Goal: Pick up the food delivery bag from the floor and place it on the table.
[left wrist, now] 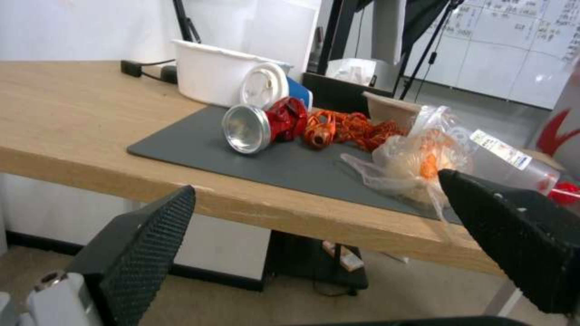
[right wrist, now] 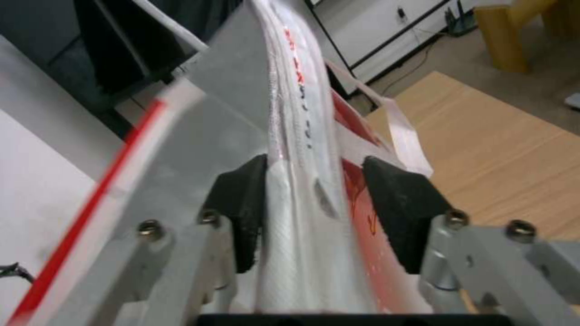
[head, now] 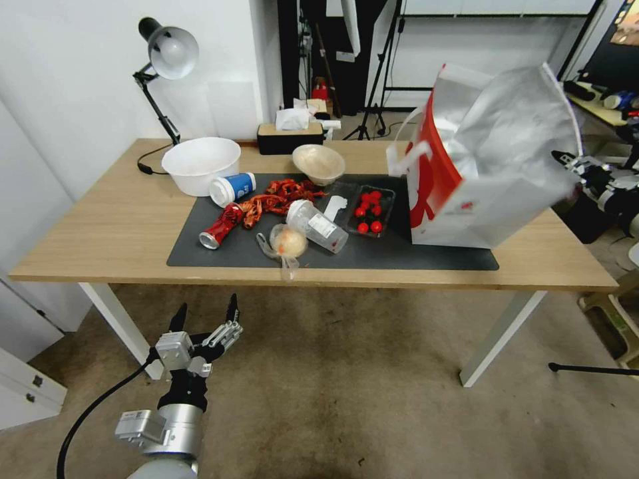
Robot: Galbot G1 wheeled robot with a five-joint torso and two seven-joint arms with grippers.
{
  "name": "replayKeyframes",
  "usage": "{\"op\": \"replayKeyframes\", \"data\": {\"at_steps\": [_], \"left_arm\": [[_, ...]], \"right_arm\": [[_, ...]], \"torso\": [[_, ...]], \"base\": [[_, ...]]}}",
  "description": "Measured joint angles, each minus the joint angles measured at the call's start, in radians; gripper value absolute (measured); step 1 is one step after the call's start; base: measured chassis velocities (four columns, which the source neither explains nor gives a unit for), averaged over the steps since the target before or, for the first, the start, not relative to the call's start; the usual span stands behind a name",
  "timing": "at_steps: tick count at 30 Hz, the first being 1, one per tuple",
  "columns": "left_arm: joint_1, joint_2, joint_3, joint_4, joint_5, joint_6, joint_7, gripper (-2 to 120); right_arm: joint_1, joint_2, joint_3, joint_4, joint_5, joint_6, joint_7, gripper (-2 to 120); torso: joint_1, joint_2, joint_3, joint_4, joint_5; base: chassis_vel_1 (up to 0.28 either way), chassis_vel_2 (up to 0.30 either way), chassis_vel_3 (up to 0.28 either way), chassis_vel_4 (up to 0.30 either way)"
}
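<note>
Your right pincer (right wrist: 314, 213) pinches the food delivery bag (head: 486, 159), tilted at the counter's (head: 100, 233) right; your left pincer (head: 206, 316), lower left, gapes empty.

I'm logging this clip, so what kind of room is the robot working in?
Probably a lab or studio set up to stage a messy meal. Light stands and a whiteboard stand behind the table, which carries a desk lamp and food litter.
</note>
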State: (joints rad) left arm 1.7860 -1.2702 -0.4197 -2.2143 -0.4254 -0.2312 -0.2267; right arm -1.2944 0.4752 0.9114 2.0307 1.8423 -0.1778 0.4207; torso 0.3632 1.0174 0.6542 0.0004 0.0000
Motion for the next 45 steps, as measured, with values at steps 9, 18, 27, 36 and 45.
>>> {"op": "replayKeyframes", "data": {"at_steps": [9, 18, 27, 36, 45], "left_arm": [[0.007, -0.003, 0.001, -0.003, 0.003, -0.004, -0.002, 100], [0.006, -0.003, -0.002, -0.010, 0.002, -0.004, -0.004, 100], [0.007, -0.002, -0.004, -0.016, 0.001, -0.005, -0.004, 100], [-0.003, -0.001, -0.010, -0.021, 0.000, -0.004, 0.000, 100], [-0.010, -0.001, -0.015, -0.023, 0.006, -0.006, 0.028, 100]], "right_arm": [[0.004, -0.004, -0.007, -0.007, -0.036, -0.001, -0.016, 83], [0.003, -0.010, -0.008, -0.006, -0.058, -0.002, -0.020, 100], [0.000, -0.007, -0.007, 0.001, -0.068, -0.002, -0.026, 100], [-0.024, -0.006, 0.000, 0.021, -0.231, 0.017, -0.056, 100], [-0.073, -0.010, 0.010, 0.056, -0.469, 0.057, -0.153, 100]], "torso": [[0.000, 0.000, 0.000, 0.0000, 0.0000], [0.000, 0.000, 0.000, 0.0000, -0.0001], [0.000, 0.000, 0.000, 0.0000, 0.0000], [0.000, 0.000, 0.000, 0.0000, 0.0000], [0.000, 0.000, 0.000, 0.0000, 0.0000]], "base": [[0.000, 0.000, 0.000, 0.000], [0.000, 0.000, 0.000, 0.000], [0.000, 0.000, 0.000, 0.000], [0.000, 0.000, 0.000, 0.000], [0.000, 0.000, 0.000, 0.000]]}}
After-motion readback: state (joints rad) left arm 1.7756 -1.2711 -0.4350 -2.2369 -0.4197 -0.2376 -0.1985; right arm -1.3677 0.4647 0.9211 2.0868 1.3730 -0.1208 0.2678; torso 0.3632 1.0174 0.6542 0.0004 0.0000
